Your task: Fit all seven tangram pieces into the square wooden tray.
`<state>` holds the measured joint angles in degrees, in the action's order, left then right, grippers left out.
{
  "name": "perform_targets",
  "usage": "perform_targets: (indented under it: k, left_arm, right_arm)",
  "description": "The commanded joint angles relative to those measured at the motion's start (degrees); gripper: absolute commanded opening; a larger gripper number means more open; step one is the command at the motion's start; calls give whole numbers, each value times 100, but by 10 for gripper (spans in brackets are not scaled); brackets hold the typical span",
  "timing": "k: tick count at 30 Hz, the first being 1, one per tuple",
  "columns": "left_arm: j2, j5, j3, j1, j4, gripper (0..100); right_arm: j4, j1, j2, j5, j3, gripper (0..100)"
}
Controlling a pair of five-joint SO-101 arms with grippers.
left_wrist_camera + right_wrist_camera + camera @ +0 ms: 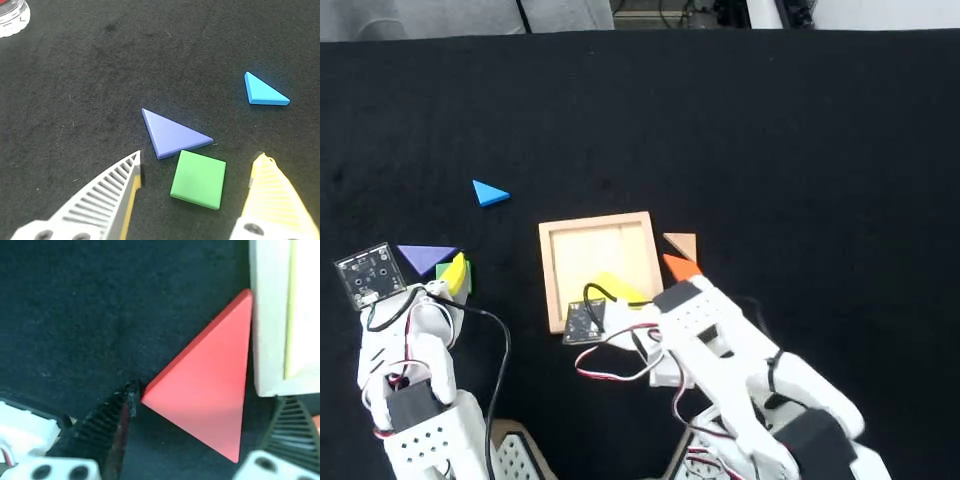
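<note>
The square wooden tray lies mid-table with a yellow piece inside near its front edge. My left gripper hangs open over a green square, which lies between its fingers. A purple triangle touches that square, and a blue triangle lies farther off. My right gripper is open astride an orange-red triangle lying against the tray's outer wall; one fingertip touches its corner. A tan piece sits just beyond the orange triangle.
Black cloth covers the whole table. A clear glass object stands far out from the left gripper. Both arm bases and their cables crowd the front edge. Bare cloth stretches behind and to the right of the tray.
</note>
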<state>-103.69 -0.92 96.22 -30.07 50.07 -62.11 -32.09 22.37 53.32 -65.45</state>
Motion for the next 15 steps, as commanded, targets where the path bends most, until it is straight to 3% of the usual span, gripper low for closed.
perform_targets:
  k: [1,9,15]
  left_arm:
    - [-62,0,110,75,-97,338]
    - [-62,0,110,75,-97,338]
    - [-62,0,110,75,-97,338]
  right_arm:
    - [211,-62,-242,-53,242,392]
    - [114,-35,-259,211,198,382]
    - [149,-35,-268,211,110,237]
